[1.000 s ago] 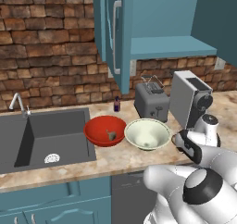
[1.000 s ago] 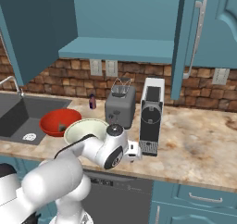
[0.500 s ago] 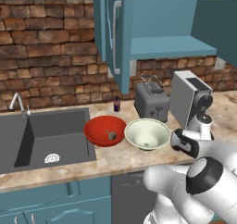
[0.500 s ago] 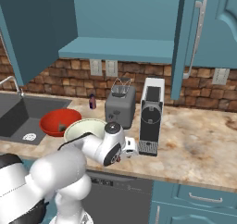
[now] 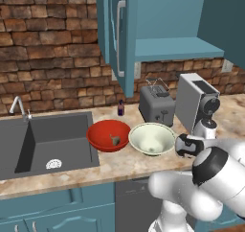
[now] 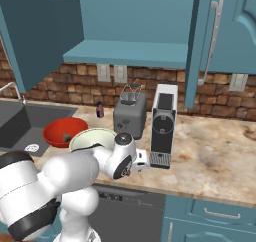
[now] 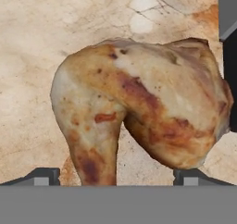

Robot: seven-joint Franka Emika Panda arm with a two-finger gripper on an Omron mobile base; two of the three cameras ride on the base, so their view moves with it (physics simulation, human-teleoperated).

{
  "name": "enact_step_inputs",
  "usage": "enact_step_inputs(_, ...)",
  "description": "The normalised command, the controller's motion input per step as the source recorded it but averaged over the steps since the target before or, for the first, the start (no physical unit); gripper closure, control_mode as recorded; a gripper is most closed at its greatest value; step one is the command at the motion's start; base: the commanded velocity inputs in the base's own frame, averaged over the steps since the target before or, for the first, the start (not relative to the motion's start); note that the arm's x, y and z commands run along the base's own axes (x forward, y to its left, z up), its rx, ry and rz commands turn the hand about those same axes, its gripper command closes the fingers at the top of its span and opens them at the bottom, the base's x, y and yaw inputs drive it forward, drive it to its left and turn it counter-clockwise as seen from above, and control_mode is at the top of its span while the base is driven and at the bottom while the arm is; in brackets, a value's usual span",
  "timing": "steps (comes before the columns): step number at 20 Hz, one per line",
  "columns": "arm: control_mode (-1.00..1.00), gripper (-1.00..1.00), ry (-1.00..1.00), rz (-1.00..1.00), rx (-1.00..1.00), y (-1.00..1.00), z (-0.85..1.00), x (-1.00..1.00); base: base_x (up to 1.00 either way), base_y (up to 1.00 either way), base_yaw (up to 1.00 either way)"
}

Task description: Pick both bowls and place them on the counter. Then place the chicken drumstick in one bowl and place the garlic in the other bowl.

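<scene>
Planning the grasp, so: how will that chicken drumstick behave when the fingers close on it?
The chicken drumstick looks glossy, so probably slippery. Its lumpy, tapering shape may let it twist or squirt between the fingertips. Lying on the counter, it seems stiff rather than floppy.

Counter (image 5: 119, 166) with bowls (image 5: 109, 135), toaster (image 5: 156, 105)

I am seeing a dark grey sink (image 5: 48, 140) sitting at the left of the left base frame, with a chrome faucet (image 5: 19, 107) standing at its upper left edge. A small dark purple bottle (image 5: 120, 108) is standing near the brick wall (image 5: 52, 58), just left of a grey toaster (image 5: 156, 104) at the frame's centre. A silver-and-black coffee machine (image 6: 163, 125) is standing right of the toaster, at the centre of the right base frame. Teal upper cabinets are hanging across the top, one cabinet door (image 6: 207, 41) standing open at the upper right. A dishwasher front (image 6: 125, 208) is showing at the bottom centre.
</scene>
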Motion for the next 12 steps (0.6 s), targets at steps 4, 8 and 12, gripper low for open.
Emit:
enact_step_inputs(4, -1.0, 1.0, 0.0, 0.0, -0.01, 0.27, -0.22, 0.02, 0.0, 0.0, 0.0)
enact_step_inputs(8, -1.0, 1.0, 0.0, 0.0, 0.0, 0.04, -0.07, -0.01, 0.0, 0.0, 0.0)
enact_step_inputs(12, -1.0, 1.0, 0.0, 0.0, 0.0, 0.01, -0.02, -0.09, 0.0, 0.0, 0.0)
